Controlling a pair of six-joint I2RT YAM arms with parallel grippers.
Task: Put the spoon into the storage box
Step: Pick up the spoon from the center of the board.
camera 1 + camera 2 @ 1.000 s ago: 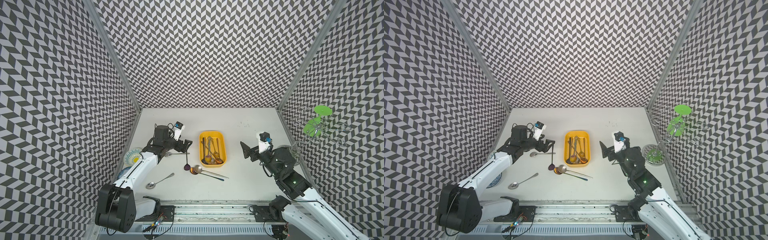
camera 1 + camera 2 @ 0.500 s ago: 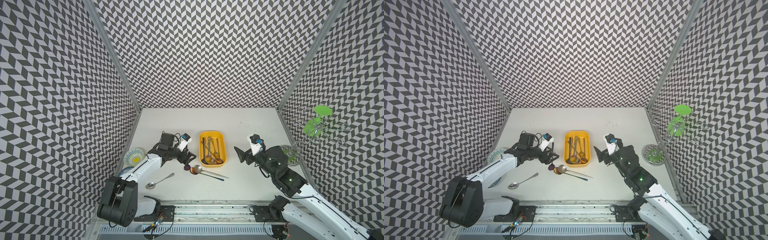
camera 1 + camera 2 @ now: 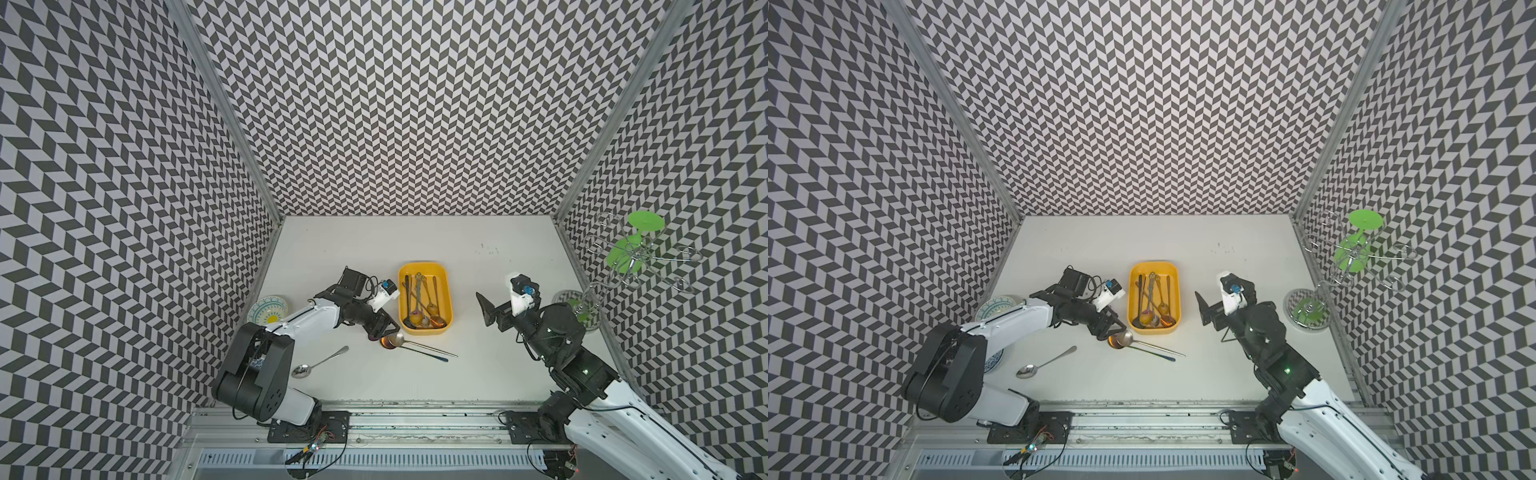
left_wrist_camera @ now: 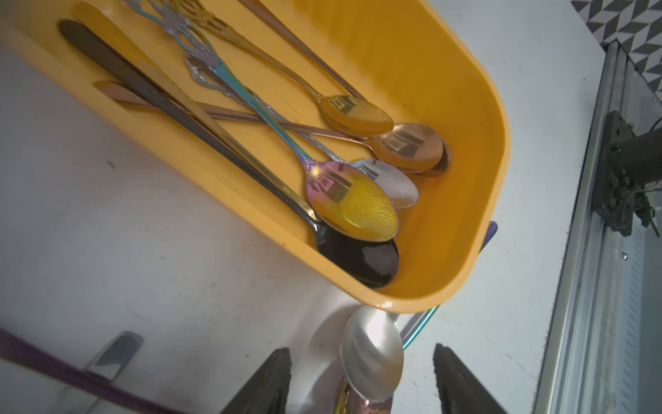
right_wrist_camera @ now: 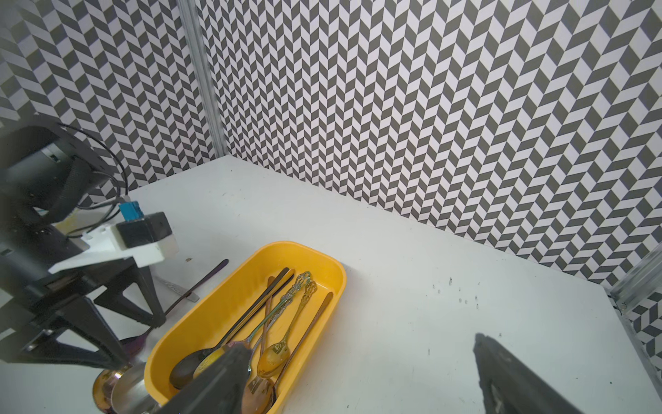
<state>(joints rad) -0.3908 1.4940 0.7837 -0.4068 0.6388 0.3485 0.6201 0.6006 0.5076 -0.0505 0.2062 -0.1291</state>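
1. The left gripper (image 4: 361, 353) is low over the table (image 3: 415, 237) and partly open. Its black fingers (image 4: 272, 376) straddle the bowl of the spoon (image 4: 370, 355) with a gap on each side, and it grips nothing.
2. That silver spoon lies on the table just off the 7 o'clock corner of the storage box (image 3: 447, 291). Its bowl overlaps a rainbow-tinted spoon (image 4: 353, 405) beneath it, and both handles run toward 4 o'clock.
3. The right gripper (image 3: 490, 311) hangs above the table at 3 o'clock of the box, jaws spread wide and empty, aimed toward 9 o'clock.
4. The yellow box sits near the table's middle, long sides running 12 to 6. Several spoons lie inside, bowls at the 6 o'clock end.
5. A loose silver spoon (image 3: 318, 363) lies at 8 o'clock of the box, well apart from it.
6. A patterned plate (image 3: 270, 309) sits at the table's 9 o'clock edge, and a wire rack with green parts (image 3: 627, 257) at its 3 o'clock edge.
7. The table is white. Grey-and-white zigzag walls (image 3: 415, 104) enclose three sides, and a metal rail (image 3: 415, 409) runs along 6 o'clock.
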